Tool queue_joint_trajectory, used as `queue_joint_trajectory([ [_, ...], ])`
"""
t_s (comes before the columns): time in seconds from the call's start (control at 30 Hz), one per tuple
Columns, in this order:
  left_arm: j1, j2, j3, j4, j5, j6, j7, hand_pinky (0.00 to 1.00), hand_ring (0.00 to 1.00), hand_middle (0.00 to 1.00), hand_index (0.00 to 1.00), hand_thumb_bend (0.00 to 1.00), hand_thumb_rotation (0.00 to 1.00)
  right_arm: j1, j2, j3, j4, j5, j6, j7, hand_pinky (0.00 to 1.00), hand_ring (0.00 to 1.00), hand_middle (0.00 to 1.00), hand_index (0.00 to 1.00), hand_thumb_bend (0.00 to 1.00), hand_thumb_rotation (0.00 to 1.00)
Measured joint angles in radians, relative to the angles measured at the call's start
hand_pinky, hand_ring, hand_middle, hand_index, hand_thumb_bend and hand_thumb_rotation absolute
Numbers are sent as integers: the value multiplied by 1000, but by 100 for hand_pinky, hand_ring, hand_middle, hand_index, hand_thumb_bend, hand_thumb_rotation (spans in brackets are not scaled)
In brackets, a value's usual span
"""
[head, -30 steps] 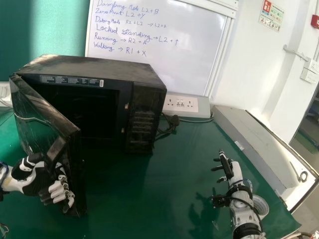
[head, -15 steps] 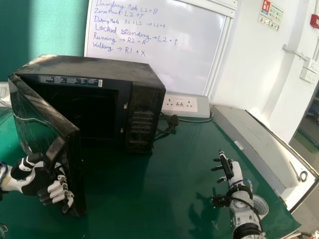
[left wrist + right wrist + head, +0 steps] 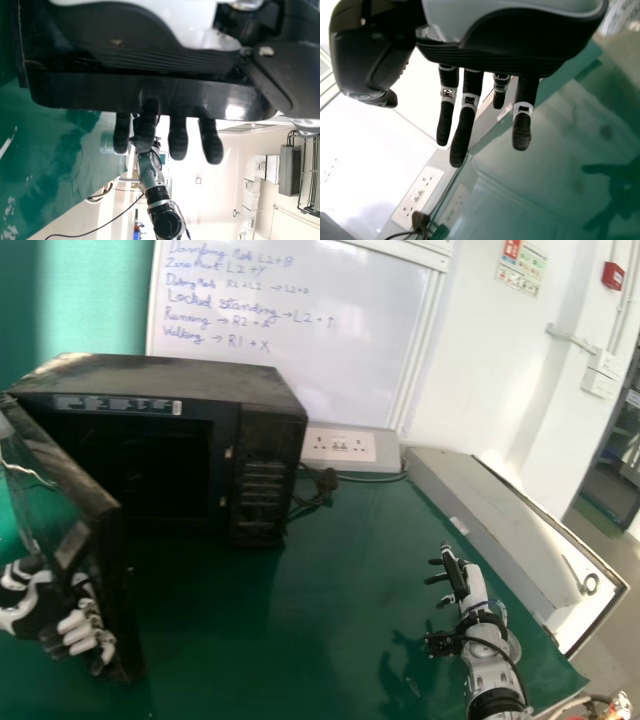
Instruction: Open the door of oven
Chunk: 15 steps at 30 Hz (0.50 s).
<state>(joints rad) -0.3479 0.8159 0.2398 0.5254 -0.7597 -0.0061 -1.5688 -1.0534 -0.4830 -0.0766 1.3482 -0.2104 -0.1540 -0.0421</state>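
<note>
Evidently, the door has gained ground over the last half second. At the far left, the left hand (image 3: 40,615) is curled round the handle (image 3: 150,92), fingers passing behind the bar and emerging past it. The oven's door (image 3: 118,610) stands ajar, hinged on the oven's left side, its free edge out over the counter (image 3: 300,640); hand and door edge have shifted left further than the body, so the gap appears slightly wider. Next along, the oven (image 3: 190,380) sits upright at the rear left, cavity exposed, its apparent drift matching the wall's and therefore attributable to the head turning right. Beyond it, the socket panel (image 3: 340,446) shows the same drift. At the right, the right hand (image 3: 460,585) is extended, fingers relaxed, gripping nothing. Finding: the task is well advanced; a further outward pull, then release, is advised, lest the oven slide
</note>
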Motion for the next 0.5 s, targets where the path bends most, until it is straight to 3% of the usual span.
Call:
queue_joint_trajectory([
  [0.27,109,95,0,-4,-116,-38,-22,0,0,3,5,80,98,0,-1,0,0,0,0,0,17,23,35,59,64,97],
  [0.5,168,149,0,-27,-156,-65,-22,0,0,4,7,84,94,0,-1,0,0,0,0,0,17,23,35,60,61,96],
])
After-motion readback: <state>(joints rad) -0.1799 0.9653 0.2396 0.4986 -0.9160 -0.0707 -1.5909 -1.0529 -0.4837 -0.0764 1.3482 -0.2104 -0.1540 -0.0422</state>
